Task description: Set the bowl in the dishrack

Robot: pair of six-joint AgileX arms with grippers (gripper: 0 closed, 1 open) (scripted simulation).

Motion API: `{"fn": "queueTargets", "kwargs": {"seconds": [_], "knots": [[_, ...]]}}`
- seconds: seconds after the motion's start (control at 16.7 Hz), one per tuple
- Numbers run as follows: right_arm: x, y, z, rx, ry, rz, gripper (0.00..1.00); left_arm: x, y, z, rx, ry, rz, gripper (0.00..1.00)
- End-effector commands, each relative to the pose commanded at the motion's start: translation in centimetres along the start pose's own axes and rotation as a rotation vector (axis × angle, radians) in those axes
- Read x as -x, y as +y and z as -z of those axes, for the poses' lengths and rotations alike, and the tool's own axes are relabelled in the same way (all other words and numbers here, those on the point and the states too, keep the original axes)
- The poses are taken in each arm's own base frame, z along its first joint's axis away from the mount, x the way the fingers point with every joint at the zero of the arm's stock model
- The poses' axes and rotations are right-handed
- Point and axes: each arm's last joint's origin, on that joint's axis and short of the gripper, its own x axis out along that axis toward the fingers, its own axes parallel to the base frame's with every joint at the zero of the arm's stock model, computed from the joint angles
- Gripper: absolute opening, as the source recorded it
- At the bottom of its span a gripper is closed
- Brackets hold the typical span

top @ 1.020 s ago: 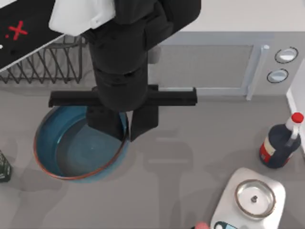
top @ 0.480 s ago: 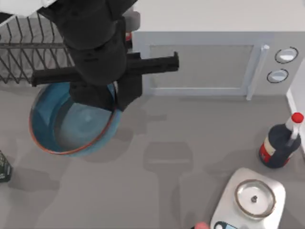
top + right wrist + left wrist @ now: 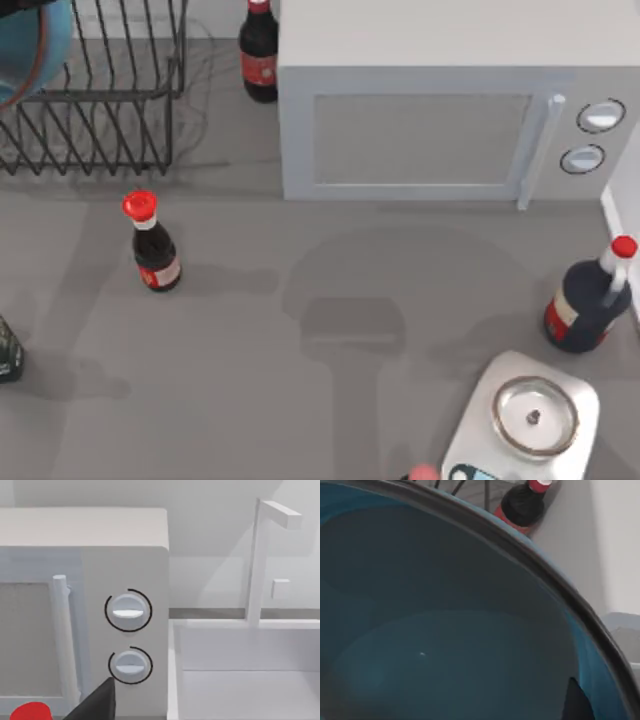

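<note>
The bowl [image 3: 25, 45] is showing a glossy blue glaze, smooth inside, with a reddish-brown rim; the dishrack [image 3: 95, 120] is looking like thin dark metal wire; the table [image 3: 300, 400] is appearing matt grey; the scale plate [image 3: 536, 415] is gleaming like polished steel; the microwave [image 3: 440, 120] is showing smooth, dull pale plastic.

No readable text, label, brand, number or sign anywhere.
</note>
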Motion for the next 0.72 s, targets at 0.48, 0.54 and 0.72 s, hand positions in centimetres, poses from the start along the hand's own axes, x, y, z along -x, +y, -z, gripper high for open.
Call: {"fn": "queueTargets", "kwargs": {"seconds": [0.48,0.54,0.72], "knots": [[0.0,0.0,0.0,0.000,0.000,0.000,1.00,8.7,7.7,1.6,-0.251,-0.668,-0.091,0.00],[0.0,0.0,0.0,0.000,0.000,0.000,1.00,9.4,7.9,2.1,-0.276,-0.711,-0.102,0.00],[0.0,0.0,0.0,0.000,0.000,0.000,1.00,10.7,8.1,3.0,-0.315,-0.773,-0.114,0.00]]}}
